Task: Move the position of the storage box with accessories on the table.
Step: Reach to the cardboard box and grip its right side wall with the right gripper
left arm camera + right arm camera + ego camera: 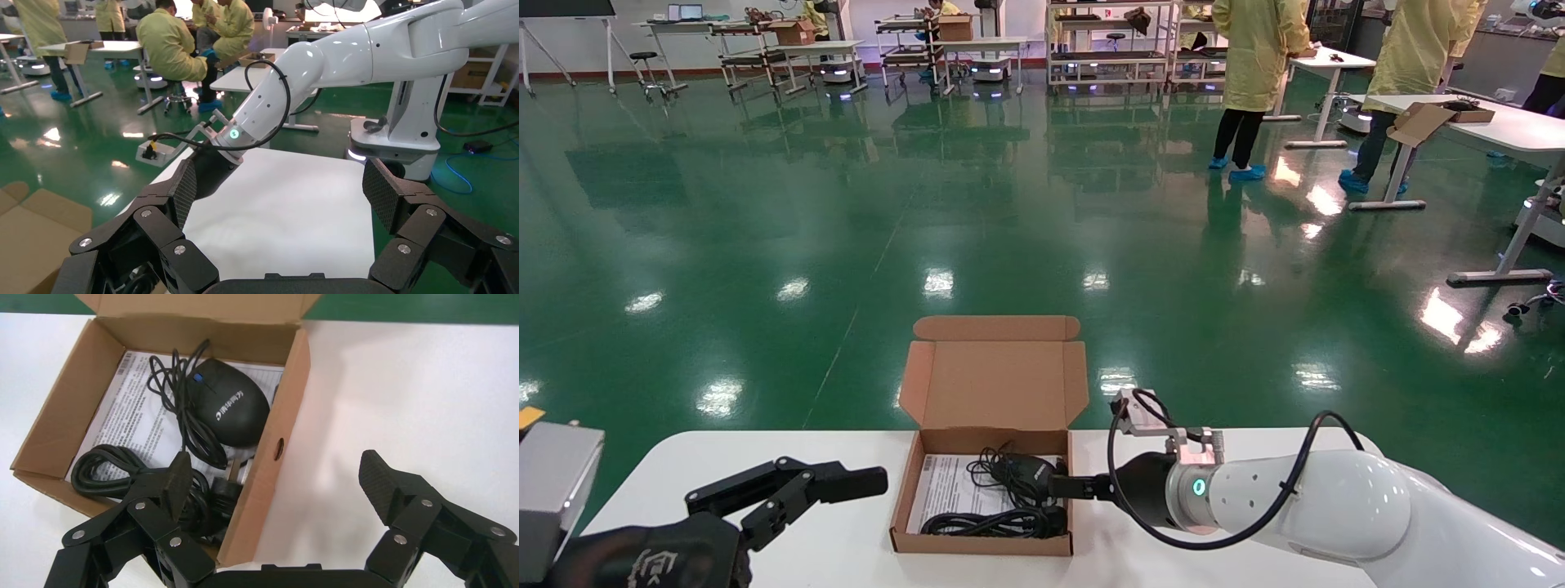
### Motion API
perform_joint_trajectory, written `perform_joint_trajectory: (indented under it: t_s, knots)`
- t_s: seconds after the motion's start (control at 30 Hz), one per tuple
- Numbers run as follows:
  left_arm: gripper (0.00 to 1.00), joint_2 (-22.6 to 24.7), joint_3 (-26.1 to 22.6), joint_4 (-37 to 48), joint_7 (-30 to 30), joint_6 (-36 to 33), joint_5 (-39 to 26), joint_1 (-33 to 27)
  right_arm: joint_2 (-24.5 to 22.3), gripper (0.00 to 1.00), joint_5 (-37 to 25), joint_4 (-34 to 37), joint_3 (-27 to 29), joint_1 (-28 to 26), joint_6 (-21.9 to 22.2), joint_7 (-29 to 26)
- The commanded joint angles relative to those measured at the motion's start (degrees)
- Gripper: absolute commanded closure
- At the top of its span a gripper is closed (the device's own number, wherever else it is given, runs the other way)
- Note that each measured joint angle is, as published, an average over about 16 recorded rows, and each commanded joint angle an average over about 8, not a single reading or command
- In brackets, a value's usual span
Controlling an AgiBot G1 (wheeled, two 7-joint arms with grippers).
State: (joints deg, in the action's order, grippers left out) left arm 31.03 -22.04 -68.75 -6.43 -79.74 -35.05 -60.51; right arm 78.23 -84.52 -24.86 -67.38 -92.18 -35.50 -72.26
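Observation:
The brown storage box (981, 543) sits open on the white table (862, 531), its lid (997, 384) standing up at the far edge. Inside lie a black mouse (235, 410), a coiled black cable (104, 471) and a white printed sheet (131, 398). My right gripper (275, 465) is open and straddles the box's right wall (287, 404), one finger inside over the cable and one outside over the table. It also shows in the head view (1058, 490). My left gripper (846, 490) is open and empty above the table left of the box, and the left wrist view shows it too (281, 184).
The table's far edge runs just behind the box, with green floor (846, 245) beyond. People in yellow coats (1258, 49) stand at other white tables (1483, 122) far off to the right. Bare tabletop (416, 386) lies right of the box.

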Motion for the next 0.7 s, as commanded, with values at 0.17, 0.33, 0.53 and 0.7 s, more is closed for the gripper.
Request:
perform_joint_trajectory:
  t_s: [0.17, 0.33, 0.53, 0.7]
  knots:
    - [0.00, 0.00, 0.00, 0.00, 0.00, 0.00, 0.00, 0.00, -0.06, 0.84, 1.43, -0.02, -1.62, 0.27, 0.89, -0.54]
    - [0.00, 0.00, 0.00, 0.00, 0.00, 0.00, 0.00, 0.00, -0.15, 1.00, 2.62, -0.16, -2.64, 0.39, 1.57, -0.75]
    - [0.00, 0.00, 0.00, 0.00, 0.00, 0.00, 0.00, 0.00, -0.28, 1.00, 4.00, 0.32, -3.56, 0.43, 1.71, -0.47]
    - [0.00, 0.00, 0.00, 0.00, 0.00, 0.00, 0.00, 0.00, -0.32, 1.00, 5.16, 0.84, -4.15, 0.49, 1.38, -0.01]
